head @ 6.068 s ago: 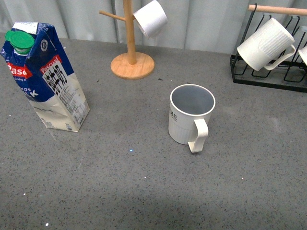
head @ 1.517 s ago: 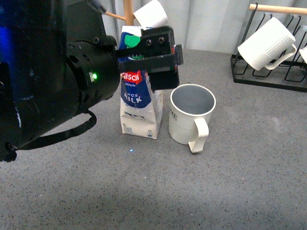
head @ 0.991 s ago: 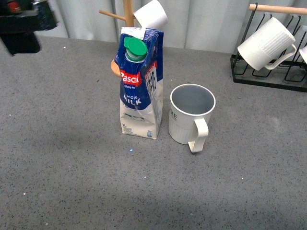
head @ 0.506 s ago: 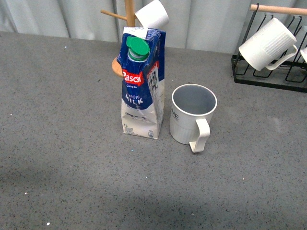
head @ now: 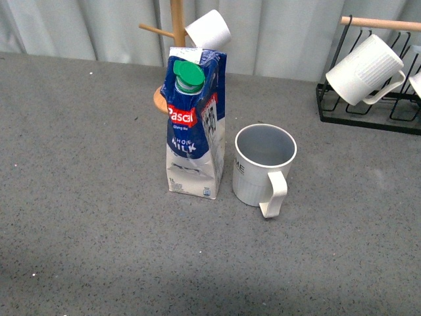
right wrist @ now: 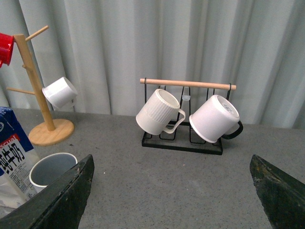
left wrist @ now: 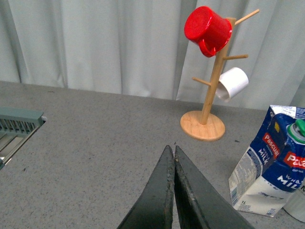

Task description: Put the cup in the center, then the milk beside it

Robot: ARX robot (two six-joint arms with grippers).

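The cup [head: 264, 164], off-white and smooth-sided with a grey inside, stands upright mid-table, its handle toward the camera; its rim also shows in the right wrist view [right wrist: 51, 168]. The milk [head: 194, 122], a blue-and-white carton with a green cap, stands upright just left of the cup, nearly touching it, and shows in the left wrist view [left wrist: 267, 162] too. No arm appears in the front view. My left gripper [left wrist: 171, 150] is shut with nothing in it, off to the carton's left. My right gripper [right wrist: 171, 164] is open and empty, clear of both things.
A wooden mug tree [left wrist: 206, 114] behind the carton carries a red mug [left wrist: 208, 28] and a white mug [head: 208, 29]. A black wire rack [right wrist: 183, 143] at the back right holds two white mugs under a wooden bar. A grey tray edge [left wrist: 19, 121] lies far left.
The left arm carried the milk from the far left to just beside the cup, let go and pulled away out of the front view. The cup has stayed put.
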